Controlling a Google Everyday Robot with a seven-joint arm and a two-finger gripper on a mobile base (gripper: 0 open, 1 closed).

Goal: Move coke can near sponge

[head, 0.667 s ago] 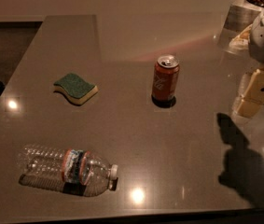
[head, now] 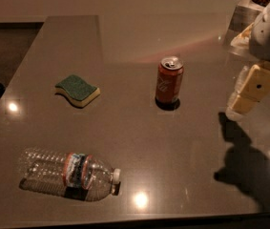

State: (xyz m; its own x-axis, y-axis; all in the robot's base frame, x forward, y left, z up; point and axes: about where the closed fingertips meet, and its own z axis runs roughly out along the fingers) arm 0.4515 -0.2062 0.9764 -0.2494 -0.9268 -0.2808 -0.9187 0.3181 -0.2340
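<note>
The coke can (head: 169, 81) stands upright near the middle of the grey table (head: 139, 137), red-orange with a silver top. The sponge (head: 77, 90), green top over yellow foam, lies flat to the can's left, well apart from it. My gripper (head: 249, 92) hangs at the right edge of the view, above the table and to the right of the can, not touching it. It holds nothing that I can see.
A clear plastic bottle (head: 70, 173) lies on its side near the table's front left. Pale objects and a container (head: 249, 11) stand at the back right corner. The arm casts a shadow (head: 249, 161) on the front right of the table.
The gripper has shifted slightly left, toward the can. The can, sponge and bottle have not moved.
</note>
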